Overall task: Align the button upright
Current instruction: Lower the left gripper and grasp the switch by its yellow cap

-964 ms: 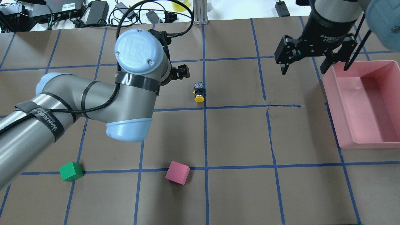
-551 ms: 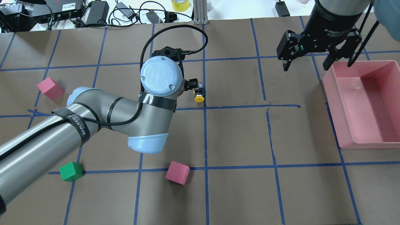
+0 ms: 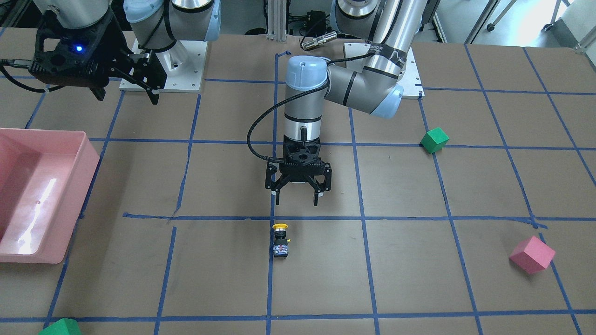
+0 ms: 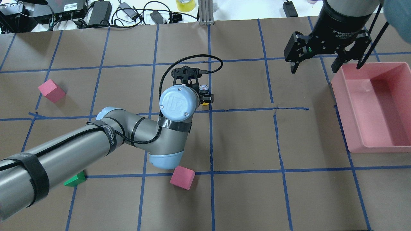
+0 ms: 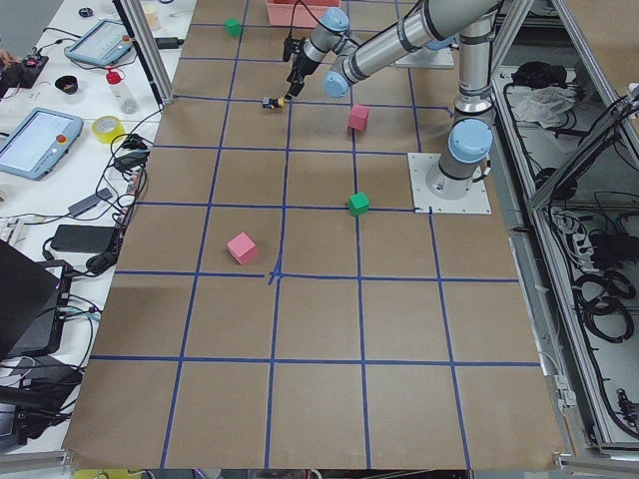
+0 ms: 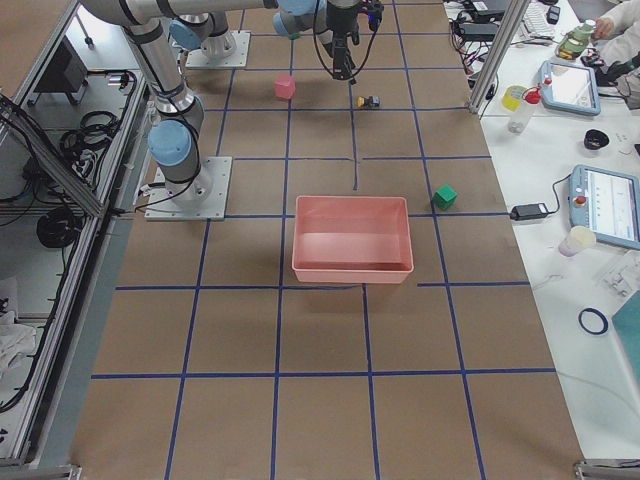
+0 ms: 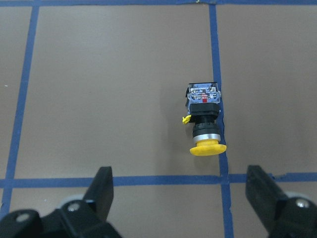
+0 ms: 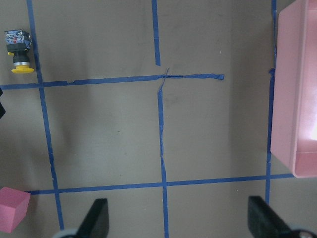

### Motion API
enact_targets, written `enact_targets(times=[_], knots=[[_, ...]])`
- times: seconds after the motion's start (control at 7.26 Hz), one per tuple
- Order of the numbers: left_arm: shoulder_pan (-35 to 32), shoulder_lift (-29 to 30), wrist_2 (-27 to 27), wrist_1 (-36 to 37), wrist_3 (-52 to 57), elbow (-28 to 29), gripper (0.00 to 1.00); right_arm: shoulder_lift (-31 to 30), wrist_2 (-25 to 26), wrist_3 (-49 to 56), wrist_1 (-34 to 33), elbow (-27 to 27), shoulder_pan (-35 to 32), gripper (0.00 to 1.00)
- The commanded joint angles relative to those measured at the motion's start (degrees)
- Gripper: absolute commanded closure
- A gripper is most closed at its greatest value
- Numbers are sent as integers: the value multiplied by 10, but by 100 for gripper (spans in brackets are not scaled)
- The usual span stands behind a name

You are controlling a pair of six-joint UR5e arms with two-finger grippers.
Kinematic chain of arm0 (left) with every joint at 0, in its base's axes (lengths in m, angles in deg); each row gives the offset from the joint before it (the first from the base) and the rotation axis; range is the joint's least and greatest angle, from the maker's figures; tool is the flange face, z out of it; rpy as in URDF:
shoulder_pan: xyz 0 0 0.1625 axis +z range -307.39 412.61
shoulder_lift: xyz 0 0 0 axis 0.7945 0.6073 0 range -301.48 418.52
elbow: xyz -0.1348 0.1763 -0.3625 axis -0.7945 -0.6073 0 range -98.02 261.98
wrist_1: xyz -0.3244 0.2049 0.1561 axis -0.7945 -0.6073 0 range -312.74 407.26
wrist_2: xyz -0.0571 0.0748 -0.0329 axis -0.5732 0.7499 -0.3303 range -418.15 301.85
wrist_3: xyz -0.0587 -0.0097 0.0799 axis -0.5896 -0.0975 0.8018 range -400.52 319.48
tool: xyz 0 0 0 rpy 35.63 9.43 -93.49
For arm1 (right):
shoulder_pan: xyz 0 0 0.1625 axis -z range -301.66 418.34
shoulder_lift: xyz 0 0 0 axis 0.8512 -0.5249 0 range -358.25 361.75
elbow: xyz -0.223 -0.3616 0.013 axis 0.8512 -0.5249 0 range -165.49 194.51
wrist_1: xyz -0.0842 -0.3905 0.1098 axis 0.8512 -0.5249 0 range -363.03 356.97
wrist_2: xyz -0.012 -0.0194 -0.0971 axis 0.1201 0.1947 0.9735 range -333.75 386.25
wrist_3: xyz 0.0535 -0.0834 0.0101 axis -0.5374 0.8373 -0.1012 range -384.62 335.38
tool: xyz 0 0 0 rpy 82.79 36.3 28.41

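Closing in on the toppled button (image 3: pixel 280 239)
Left hand (image 3: pixel 297 203) had swung in just short of it, wide open and empty; no grasp yet.

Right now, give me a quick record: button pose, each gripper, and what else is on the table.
Button: lying on its side along a blue tape line, not upright
Left gripper: fingers open, hovering near button, not touching
Right gripper: fingers open, empty, near pink bin
Other items: two pink cubes, two green cubes
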Motion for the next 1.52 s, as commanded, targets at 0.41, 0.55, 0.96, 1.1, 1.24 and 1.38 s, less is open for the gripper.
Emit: enact_targets(times=[0.41, 0.55, 0.96, 1.1, 1.24, 1.38], knots=[[-41, 97, 56, 167, -67, -5, 9, -1, 1, 2, -3, 1, 0, 0], [-41, 106, 63, 178, -79, -4, 11, 0, 1, 2, -4, 1, 0, 0], [-41, 149, 63, 246, -78, -1, 17, -1, 2, 2, -3, 1, 0, 0], [-41, 163, 63, 257, -77, 1, 17, -1, 3, 2, -3, 1, 1, 0], [-41, 166, 63, 256, -70, 4, 17, -1, 3, 2, -3, 1, 1, 0], [-41, 170, 63, 257, -70, 5, 17, -1, 3, 2, -4, 2, 1, 0]])
